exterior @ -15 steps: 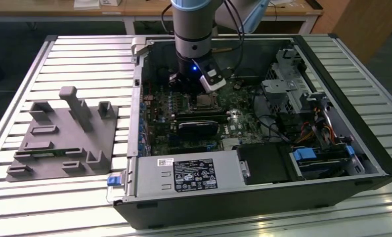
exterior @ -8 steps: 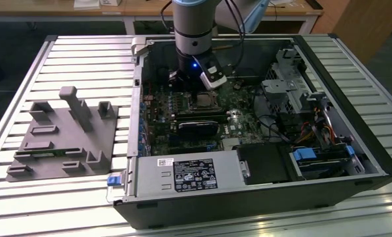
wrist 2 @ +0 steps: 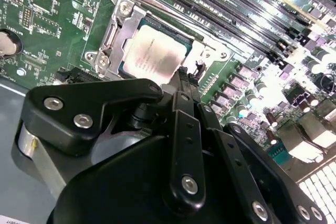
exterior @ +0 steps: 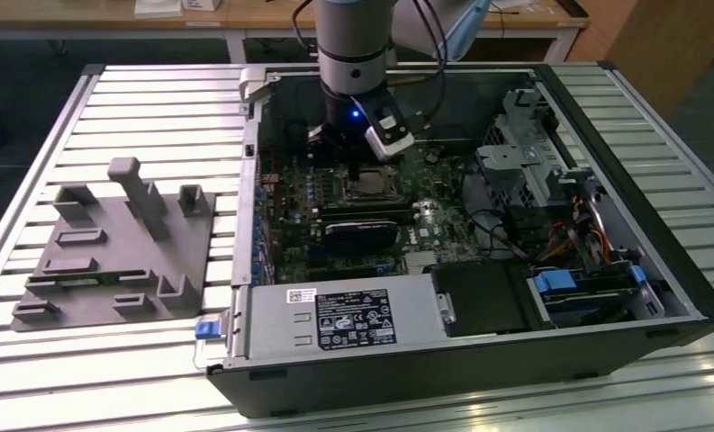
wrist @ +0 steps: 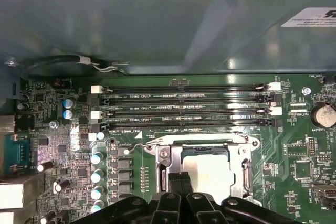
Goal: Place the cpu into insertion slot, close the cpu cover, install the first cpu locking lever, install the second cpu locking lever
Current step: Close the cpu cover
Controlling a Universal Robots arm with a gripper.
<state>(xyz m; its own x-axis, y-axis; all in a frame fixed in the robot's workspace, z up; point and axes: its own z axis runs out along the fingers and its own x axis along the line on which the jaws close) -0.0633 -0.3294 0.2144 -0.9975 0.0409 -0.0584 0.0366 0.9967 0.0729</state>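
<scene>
The insertion slot (exterior: 366, 184) sits mid-motherboard inside the open computer case. The cpu (wrist 2: 155, 53) (wrist: 212, 174) lies in it with its silver lid up. The cpu cover (wrist 2: 113, 32) (wrist: 163, 153) lies flat around the cpu as a metal frame. A thin wire locking lever (wrist: 135, 149) juts out beside the socket's corner. My gripper (exterior: 354, 166) (wrist 2: 184, 74) (wrist: 178, 179) hangs just over the socket's edge. Its black fingers are pressed together, and nothing is pinched between them.
Several long memory slots (wrist: 184, 106) run beside the socket, with the case wall (wrist: 157, 24) beyond. A black card (exterior: 359, 229), the power supply (exterior: 345, 319) and drive bays (exterior: 549, 180) crowd the case. A grey fixture (exterior: 116, 243) stands on the table at the exterior view's left.
</scene>
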